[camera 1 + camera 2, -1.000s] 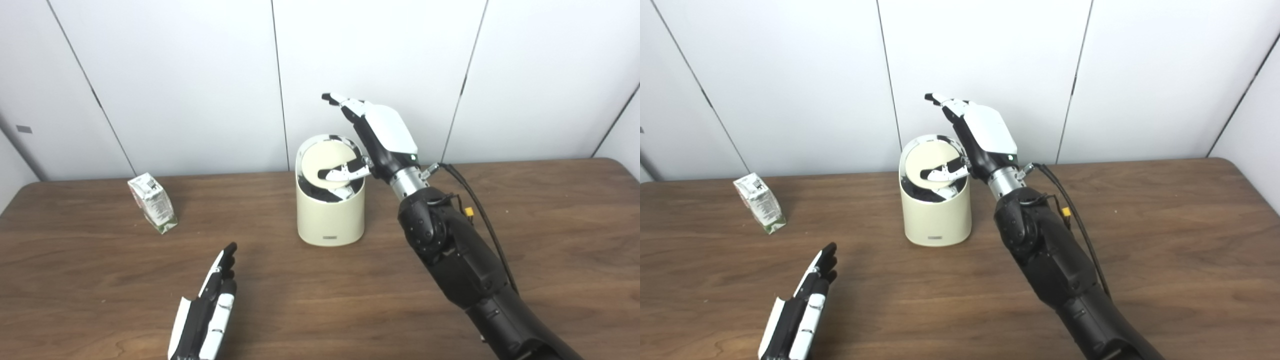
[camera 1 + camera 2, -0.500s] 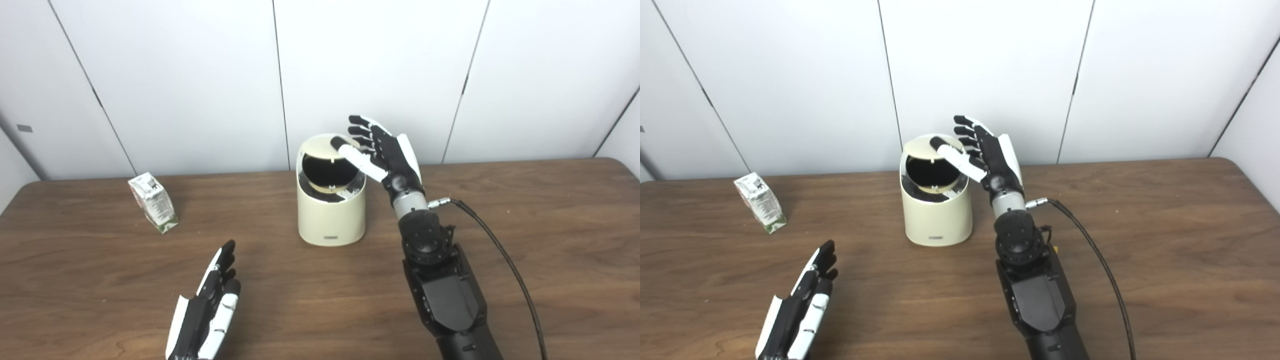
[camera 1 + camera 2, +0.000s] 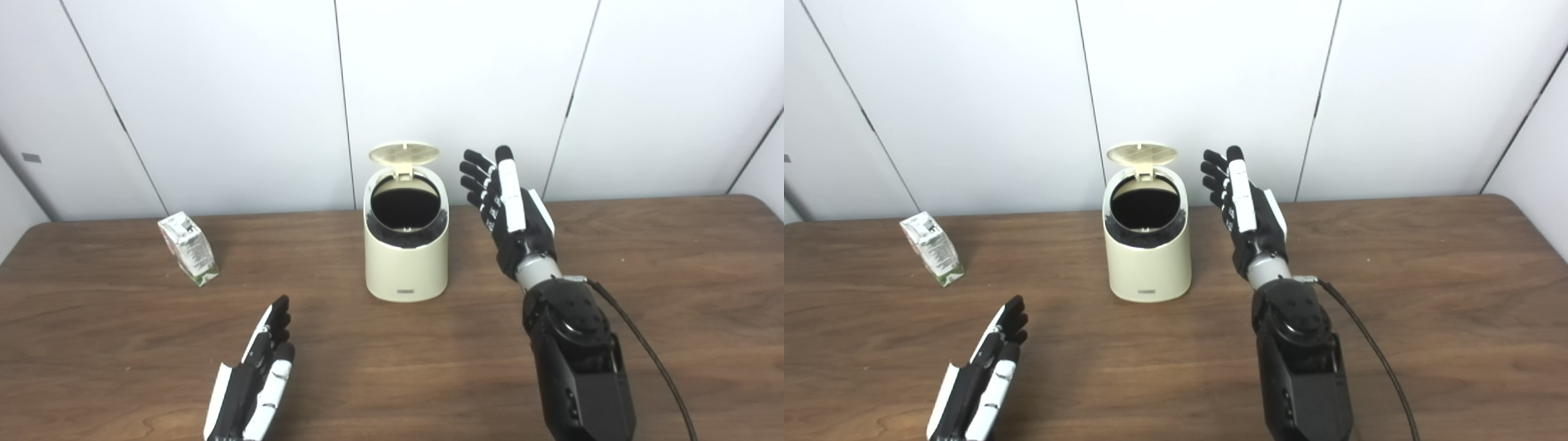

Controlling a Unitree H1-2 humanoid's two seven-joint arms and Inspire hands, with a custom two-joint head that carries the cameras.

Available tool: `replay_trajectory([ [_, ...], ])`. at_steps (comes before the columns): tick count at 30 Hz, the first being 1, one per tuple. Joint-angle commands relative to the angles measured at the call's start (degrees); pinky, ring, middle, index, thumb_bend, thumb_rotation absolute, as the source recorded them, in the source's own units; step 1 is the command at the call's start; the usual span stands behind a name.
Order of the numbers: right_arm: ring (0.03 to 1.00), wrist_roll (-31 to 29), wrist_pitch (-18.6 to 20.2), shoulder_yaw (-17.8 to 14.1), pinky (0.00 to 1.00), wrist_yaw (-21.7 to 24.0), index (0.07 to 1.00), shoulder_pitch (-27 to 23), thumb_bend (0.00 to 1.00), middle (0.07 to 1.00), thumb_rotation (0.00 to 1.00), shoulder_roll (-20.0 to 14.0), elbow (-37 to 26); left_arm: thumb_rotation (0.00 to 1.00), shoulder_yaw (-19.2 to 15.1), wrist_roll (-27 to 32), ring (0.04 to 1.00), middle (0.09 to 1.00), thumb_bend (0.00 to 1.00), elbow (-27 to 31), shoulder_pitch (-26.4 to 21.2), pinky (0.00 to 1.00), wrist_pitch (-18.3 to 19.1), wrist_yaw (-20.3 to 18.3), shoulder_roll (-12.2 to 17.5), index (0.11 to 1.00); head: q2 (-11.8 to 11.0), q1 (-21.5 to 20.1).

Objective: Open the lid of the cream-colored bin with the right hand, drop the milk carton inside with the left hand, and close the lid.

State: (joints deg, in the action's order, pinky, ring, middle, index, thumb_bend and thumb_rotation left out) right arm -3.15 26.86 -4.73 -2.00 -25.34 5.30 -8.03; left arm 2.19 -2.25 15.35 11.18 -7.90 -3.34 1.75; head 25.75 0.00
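Left eye view: lid (image 3: 404,153) now upright, right hand (image 3: 509,211) withdrawn from bin (image 3: 405,257).

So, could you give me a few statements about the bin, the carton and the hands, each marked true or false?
1. The bin's lid stands open. True.
2. The carton is inside the bin. False: it stands on the table, to the bin's left.
3. The right hand is pressing on the lid. False: it is open, beside the bin and clear of it.
4. The left hand holds nothing. True.
5. The left hand is touching the carton. False: it is low near the front edge, well apart from the carton.
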Motion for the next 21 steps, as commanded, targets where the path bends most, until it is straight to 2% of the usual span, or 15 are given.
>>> replay_trajectory([
  [1,0.89,-1.5,-0.2,-0.1,0.94,0.4,0.845,0.4,0.49,0.87,1.0,-0.1,-3.5,0.79,-0.2,0.5,0.969,0.978,0.4,0.7,0.6,0.97,-1.6,0.1,0.3,1.0,0.1,0.0],
  [4,0.903,-2.9,-1.3,-0.3,0.96,1.0,0.862,3.9,0.52,0.877,1.0,-0.6,-4.9,0.78,-0.6,-0.5,0.967,0.969,0.41,1.0,0.6,0.96,-0.5,0.8,0.1,1.0,0.2,-0.1],
  [10,0.908,-2.0,-3.6,1.0,0.96,0.8,0.875,9.9,0.55,0.879,1.0,-2.2,-8.0,0.75,-1.5,-0.9,0.953,0.967,0.37,0.8,0.2,0.95,-1.8,1.7,0.0,1.0,0.3,-0.4],
  [12,0.909,-0.5,-5.2,2.2,0.94,1.2,0.87,12.1,0.56,0.882,1.0,-3.6,-9.6,0.75,-2.1,-0.3,0.952,0.966,0.37,1.1,0.1,0.94,-1.3,1.9,-0.1,1.0,0.4,-0.1],
  [16,0.912,1.9,-8.6,4.3,0.9,2.5,0.888,16.7,0.62,0.898,1.0,-6.9,-11.8,0.81,-3.5,1.7,0.942,0.964,0.4,2.4,-0.2,0.92,0.1,2.4,-0.3,1.0,0.4,-0.1],
  [20,0.938,2.9,-11.9,5.1,0.92,3.6,0.924,20.8,0.66,0.933,1.0,-9.5,-13.0,0.8,-5.7,1.3,0.95,0.969,0.42,3.8,-1.2,0.93,1.5,3.8,0.1,1.0,0.8,0.3],
  [21,0.949,2.6,-12.3,4.8,0.93,3.4,0.933,21.6,0.65,0.941,1.0,-9.6,-13.3,0.81,-6.3,1.8,0.964,0.972,0.39,4.0,-1.6,0.96,1.8,3.9,0.4,1.0,1.2,1.4],
])
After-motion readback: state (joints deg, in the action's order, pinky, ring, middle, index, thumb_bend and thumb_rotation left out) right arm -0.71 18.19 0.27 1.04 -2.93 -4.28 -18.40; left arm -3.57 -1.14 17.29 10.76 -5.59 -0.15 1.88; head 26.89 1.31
